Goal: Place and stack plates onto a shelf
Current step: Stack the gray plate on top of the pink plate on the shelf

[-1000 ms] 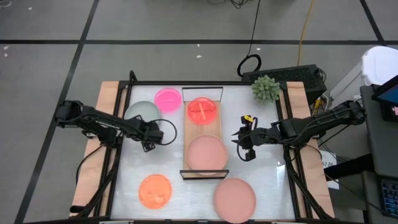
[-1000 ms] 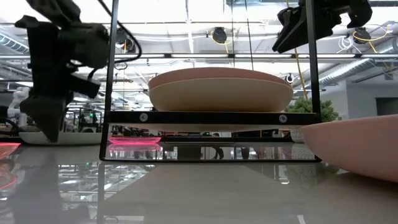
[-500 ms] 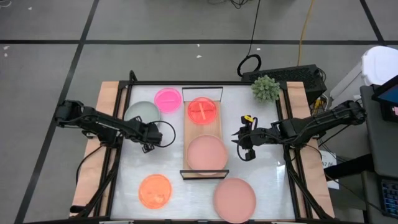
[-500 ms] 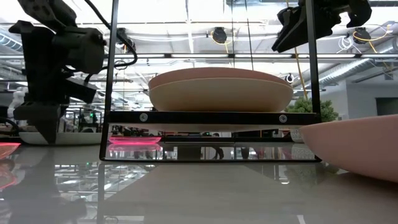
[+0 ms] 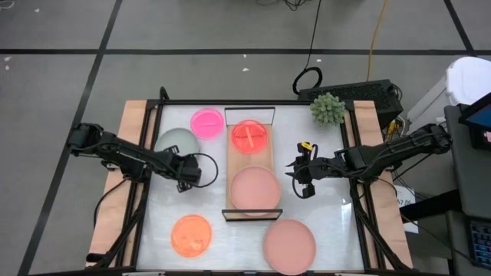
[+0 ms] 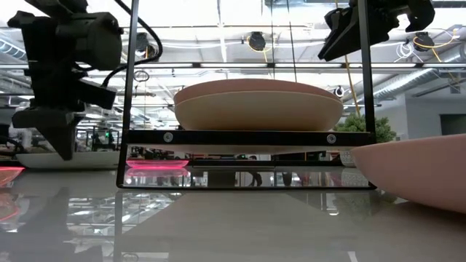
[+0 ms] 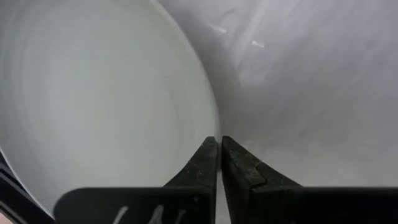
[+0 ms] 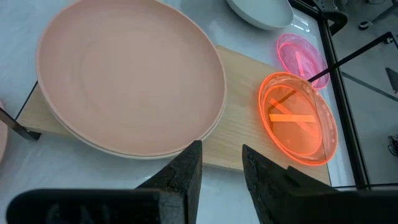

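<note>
A pale grey-green plate point(image 5: 175, 142) lies on the table left of the shelf point(image 5: 249, 159). My left gripper point(image 7: 219, 146) is shut at that plate's near-right rim. The shelf carries a translucent orange plate point(image 5: 249, 136) at its far end. A stack of two larger plates, dusty pink on beige point(image 5: 255, 189), sits at its near end. My right gripper point(image 5: 301, 178) hovers open to the right of the shelf with nothing between its fingers. A small hot-pink plate point(image 5: 206, 121), another orange plate point(image 5: 190, 234) and a large dusty-pink plate point(image 5: 289, 245) rest on the table. My left gripper pinches the grey-green plate's rim point(image 7: 214, 127) between its two fingertips, one finger over the plate's inside and one outside it. The fingers slant down from the table's left. The plate point(image 6: 95, 160) lies flat on the table.
A spiky green plant point(image 5: 327, 108) stands at the far right corner. Black wire frames point(image 6: 131, 87) rise at the shelf's short ends. Wooden strips point(image 5: 130, 130) edge the table's left and right sides. Open white tabletop lies between the shelf and the near orange plate.
My left gripper has closed its fingers on the grey-green plate's rim and has shifted slightly toward the table's near edge. My right gripper has kept still.
</note>
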Robot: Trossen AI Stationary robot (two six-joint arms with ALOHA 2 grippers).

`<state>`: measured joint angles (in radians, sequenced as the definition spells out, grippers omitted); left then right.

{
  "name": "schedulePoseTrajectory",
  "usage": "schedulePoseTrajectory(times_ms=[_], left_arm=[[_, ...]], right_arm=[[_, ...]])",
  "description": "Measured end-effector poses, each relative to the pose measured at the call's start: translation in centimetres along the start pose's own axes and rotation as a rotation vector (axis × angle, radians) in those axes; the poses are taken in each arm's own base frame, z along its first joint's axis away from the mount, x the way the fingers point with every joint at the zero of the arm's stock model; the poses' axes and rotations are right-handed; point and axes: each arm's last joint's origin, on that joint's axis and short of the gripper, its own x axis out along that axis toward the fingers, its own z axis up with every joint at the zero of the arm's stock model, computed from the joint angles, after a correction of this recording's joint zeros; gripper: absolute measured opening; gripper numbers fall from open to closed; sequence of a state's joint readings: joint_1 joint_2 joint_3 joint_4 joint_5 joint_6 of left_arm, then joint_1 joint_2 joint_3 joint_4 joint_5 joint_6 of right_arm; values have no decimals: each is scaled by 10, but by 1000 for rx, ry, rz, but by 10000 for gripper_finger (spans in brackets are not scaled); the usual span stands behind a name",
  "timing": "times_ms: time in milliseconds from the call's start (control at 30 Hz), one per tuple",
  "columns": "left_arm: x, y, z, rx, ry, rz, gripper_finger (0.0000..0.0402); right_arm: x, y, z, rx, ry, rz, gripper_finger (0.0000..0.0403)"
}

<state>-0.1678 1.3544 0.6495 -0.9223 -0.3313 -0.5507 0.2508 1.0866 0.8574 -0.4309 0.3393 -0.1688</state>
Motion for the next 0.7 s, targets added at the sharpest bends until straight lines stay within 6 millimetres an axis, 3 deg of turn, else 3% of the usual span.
schedulePoseTrajectory(times_ms=[300, 700], left_arm=[[-10, -11, -3, 75, -8, -38, 10], [-94, -34, 5, 432, -113, -95, 9]], right_arm=[[0, 0, 0, 0, 0, 0, 100], [0, 0, 0, 1, 0, 0, 100]])
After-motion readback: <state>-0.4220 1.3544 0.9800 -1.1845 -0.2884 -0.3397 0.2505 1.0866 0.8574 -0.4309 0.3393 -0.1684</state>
